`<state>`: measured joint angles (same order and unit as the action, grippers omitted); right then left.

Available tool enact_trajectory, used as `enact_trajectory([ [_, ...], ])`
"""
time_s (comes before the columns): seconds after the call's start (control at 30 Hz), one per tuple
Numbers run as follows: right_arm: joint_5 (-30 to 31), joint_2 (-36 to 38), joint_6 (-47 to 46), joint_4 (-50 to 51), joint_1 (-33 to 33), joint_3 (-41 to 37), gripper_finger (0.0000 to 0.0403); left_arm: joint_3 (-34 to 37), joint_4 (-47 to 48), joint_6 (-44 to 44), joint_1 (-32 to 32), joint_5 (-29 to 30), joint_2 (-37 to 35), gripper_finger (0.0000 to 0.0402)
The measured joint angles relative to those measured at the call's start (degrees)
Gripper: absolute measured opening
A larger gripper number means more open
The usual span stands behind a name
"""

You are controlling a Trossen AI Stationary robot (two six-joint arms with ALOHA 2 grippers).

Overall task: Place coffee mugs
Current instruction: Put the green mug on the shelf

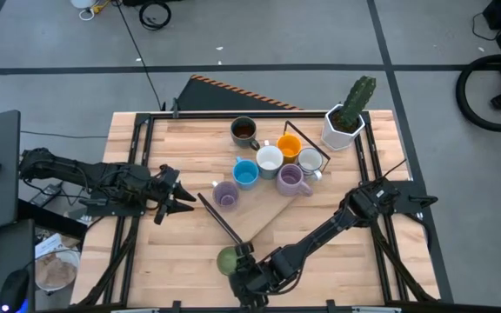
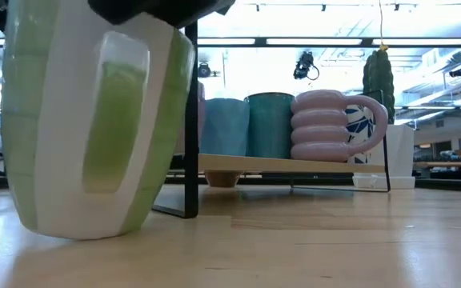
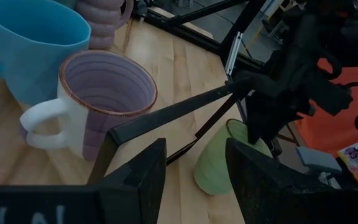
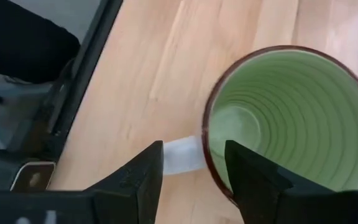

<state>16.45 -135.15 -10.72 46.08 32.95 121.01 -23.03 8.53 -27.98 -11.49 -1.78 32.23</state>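
The green mug (image 1: pixel 227 259) stands upright on its base near the table's near edge, its white handle (image 2: pixel 114 120) facing the low camera. My right gripper (image 4: pixel 194 168) hovers open just above it, a finger on each side of the handle (image 4: pixel 182 155); no touch shows. My left gripper (image 1: pixel 181 198) is open and waits left of a purple mug (image 1: pixel 225 193). Six other mugs cluster mid-table: blue (image 1: pixel 245 173), white (image 1: pixel 270 158), orange (image 1: pixel 289 146), a second white (image 1: pixel 310 161), a second purple (image 1: pixel 290 178), dark brown (image 1: pixel 244 130).
A white pot with a cactus (image 1: pixel 346 122) stands at the far right corner. A black wire rack (image 1: pixel 307 139) rises among the mugs, and a thin black bar (image 1: pixel 220 217) slants across the table between the grippers. Some mugs sit on a low wooden board (image 2: pixel 294 164). Bare wood lies near left.
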Motion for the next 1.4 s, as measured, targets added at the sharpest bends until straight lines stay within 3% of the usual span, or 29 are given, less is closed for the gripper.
enact_trajectory([
  [0.43, -1.4, 0.3, -0.7, -1.4, -1.9, 0.0, 0.0175, 0.0, -0.1, -1.0, 0.0, 0.0, 0.0, 0.0172],
  [0.97, 2.3, 0.5, -0.7, 0.4, -1.0, 4.2, 0.0175, 0.0, 0.4, -1.1, 0.0, 0.0, 0.0, 0.0172],
  [1.17, 1.0, 0.5, -2.0, -1.0, -0.8, 4.3, 0.0173, 0.0, 0.4, -1.4, 0.0, 0.0, 0.0, 0.0172],
  [1.4, 2.3, 0.3, 1.4, -2.6, -0.8, 6.6, 0.0171, 0.0, 0.3, -1.4, 0.0, 0.0, 0.0, 0.0172],
])
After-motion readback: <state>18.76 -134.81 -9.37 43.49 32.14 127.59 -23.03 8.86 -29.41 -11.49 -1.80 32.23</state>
